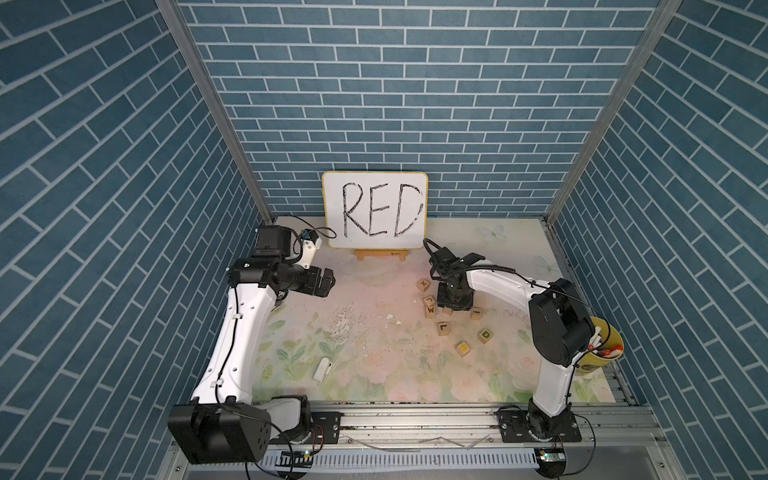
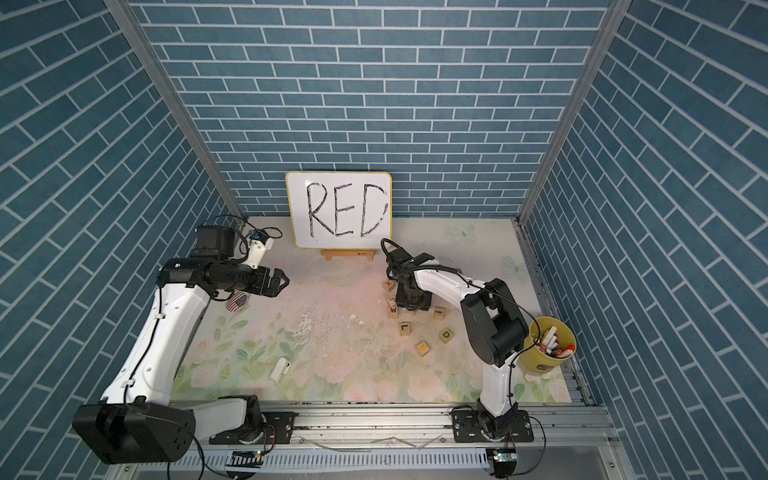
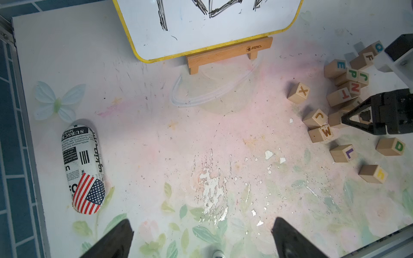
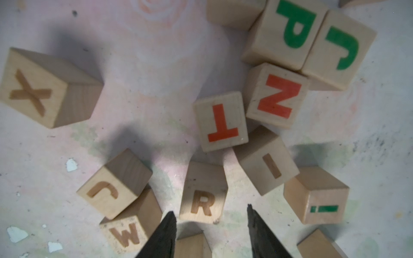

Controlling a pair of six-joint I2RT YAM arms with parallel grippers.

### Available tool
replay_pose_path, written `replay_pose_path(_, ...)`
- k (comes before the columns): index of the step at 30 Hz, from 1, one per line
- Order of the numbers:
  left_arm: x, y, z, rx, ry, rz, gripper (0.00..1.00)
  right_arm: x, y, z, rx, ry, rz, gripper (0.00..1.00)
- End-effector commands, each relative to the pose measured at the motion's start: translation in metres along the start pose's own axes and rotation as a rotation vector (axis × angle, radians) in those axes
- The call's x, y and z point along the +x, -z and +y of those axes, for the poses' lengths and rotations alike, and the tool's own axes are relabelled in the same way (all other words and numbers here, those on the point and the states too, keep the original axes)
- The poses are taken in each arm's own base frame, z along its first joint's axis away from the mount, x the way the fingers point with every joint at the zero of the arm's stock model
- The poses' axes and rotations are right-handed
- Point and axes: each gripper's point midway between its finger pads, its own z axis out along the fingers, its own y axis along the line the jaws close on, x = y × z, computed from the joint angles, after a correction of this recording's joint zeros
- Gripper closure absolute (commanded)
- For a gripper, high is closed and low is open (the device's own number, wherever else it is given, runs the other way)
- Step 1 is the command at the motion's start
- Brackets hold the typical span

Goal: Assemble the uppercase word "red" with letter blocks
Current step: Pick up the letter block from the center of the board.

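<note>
The open room is lying across the middle and left of the tabletop [image 1: 365, 299], bare worn surface from the whiteboard [image 1: 374, 210] at the back edge down to the front rail [image 1: 415, 419]. Walls are closing in three sides. One case [image 3: 83, 169] is lying near the left edge, one small white piece [image 1: 322, 370] toward the front, and one yellow cup [image 2: 540, 365] at the right front corner. The blocks are all crowding the right half.

The left gripper [image 3: 202, 223] is hanging over the left side, jaws spread wide, holding nothing. The right gripper [image 4: 210, 211] is pointing down into the cluster, jaws partly apart and straddling the R [image 4: 203, 201], with a gap showing on each side of it.

In the right wrist view I am counting ten lettered faces; in a top view only seven blocks are showing clear of the arm. The E [image 3: 335, 67] is sitting on the whiteboard side of the cluster, touching a P block [image 3: 352, 74]. The D [image 1: 484, 335] is standing apart toward the front, near the yellow-lettered cube [image 1: 462, 348].
</note>
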Motion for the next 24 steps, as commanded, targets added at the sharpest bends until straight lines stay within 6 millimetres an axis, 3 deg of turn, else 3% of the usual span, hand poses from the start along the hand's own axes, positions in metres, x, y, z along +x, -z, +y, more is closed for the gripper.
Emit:
replay_pose_path(1, 0.003, 0.003, -0.002, -0.005, -0.003, -0.007, 0.01, 0.0, -0.011, -0.001, 0.004, -0.038, 0.021, 0.48)
replay_pose_path(17, 0.008, 0.004, -0.002, -0.016, 0.0, -0.004, 0.01, 0.003, -0.03, -0.001, 0.045, -0.005, 0.062, 0.52)
replay_pose_path(21, 0.009, 0.005, -0.002, -0.019, -0.004, -0.002, 0.01, 0.005, -0.031, -0.002, 0.061, 0.001, 0.059, 0.56)
replay_pose_path(24, 0.006, 0.008, -0.002, -0.025, -0.01, -0.004, 0.01, 0.006, -0.032, -0.003, 0.066, 0.006, 0.064, 0.67)
